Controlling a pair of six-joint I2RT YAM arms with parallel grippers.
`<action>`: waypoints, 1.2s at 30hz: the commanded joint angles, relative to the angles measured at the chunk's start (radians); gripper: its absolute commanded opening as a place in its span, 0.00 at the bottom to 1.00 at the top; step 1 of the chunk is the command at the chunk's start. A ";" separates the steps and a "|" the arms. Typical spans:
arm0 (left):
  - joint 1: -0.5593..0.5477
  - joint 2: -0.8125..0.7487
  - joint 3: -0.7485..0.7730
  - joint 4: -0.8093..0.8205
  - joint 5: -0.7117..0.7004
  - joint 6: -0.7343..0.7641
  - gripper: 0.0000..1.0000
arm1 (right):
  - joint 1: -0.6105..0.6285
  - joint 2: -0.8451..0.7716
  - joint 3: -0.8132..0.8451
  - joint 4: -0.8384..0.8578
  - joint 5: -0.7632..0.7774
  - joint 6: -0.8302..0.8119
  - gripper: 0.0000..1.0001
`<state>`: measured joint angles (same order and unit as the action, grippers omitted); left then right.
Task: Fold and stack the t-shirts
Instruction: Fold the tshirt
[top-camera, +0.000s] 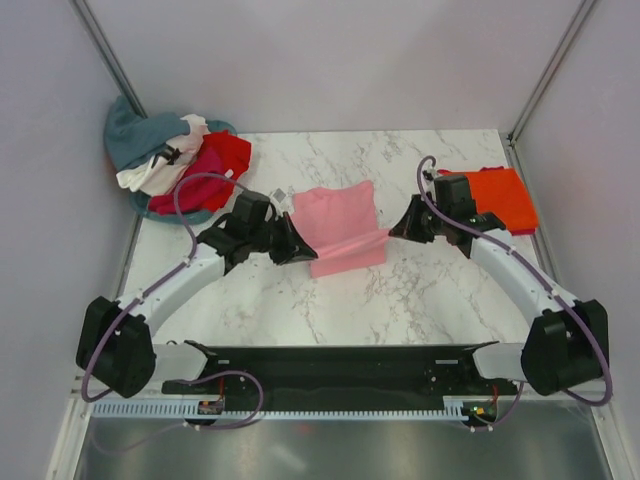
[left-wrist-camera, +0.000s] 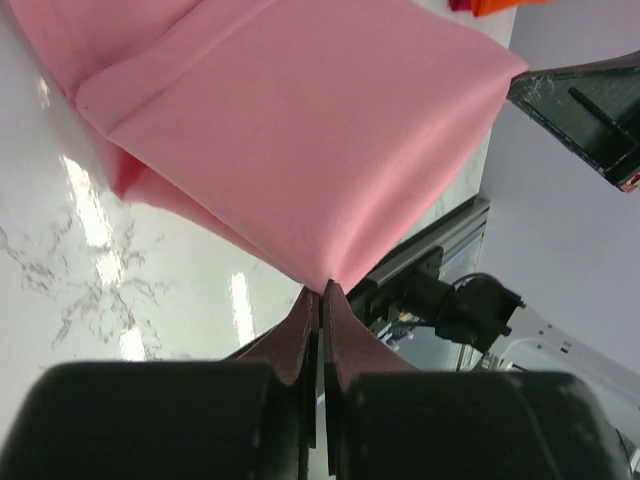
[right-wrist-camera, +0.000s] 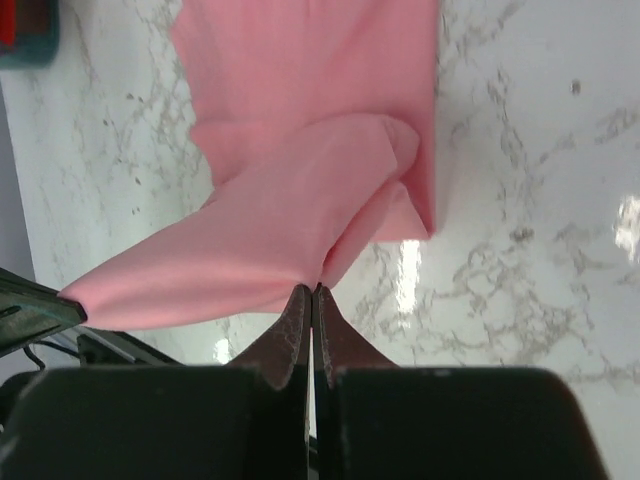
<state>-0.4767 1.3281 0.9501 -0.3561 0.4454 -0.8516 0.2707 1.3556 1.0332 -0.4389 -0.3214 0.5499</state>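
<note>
Left end effector (left-wrist-camera: 320, 295) and right end effector (right-wrist-camera: 312, 292) each clamp the pink t-shirt (top-camera: 340, 215).

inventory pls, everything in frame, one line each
pink shirt: 1, light pink, table centre, partly folded, near edge lifted
orange shirt: 1, bright orange, far right, lying flat
pile: 1 heap, teal-grey, white, red and magenta cloth, far-left corner, shirt count unclear
table: 1, white marble
left arm: 1, white and black, from near-left base
right arm: 1, white and black, from near-right base
left claw: 1, black, shut on pink shirt
right claw: 1, black, shut on pink shirt
</note>
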 joint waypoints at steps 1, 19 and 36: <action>-0.049 -0.087 -0.115 0.023 -0.037 -0.063 0.02 | -0.007 -0.117 -0.140 -0.006 -0.015 0.011 0.00; -0.347 -0.237 -0.453 0.146 -0.112 -0.231 0.10 | -0.007 -0.719 -0.484 -0.290 -0.018 0.134 0.59; -0.228 -0.144 -0.228 -0.043 -0.218 -0.027 0.65 | -0.007 -0.394 -0.364 -0.095 0.062 0.002 0.64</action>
<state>-0.7841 1.1397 0.6605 -0.3679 0.2661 -0.9787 0.2680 0.9070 0.6342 -0.6456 -0.2787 0.5911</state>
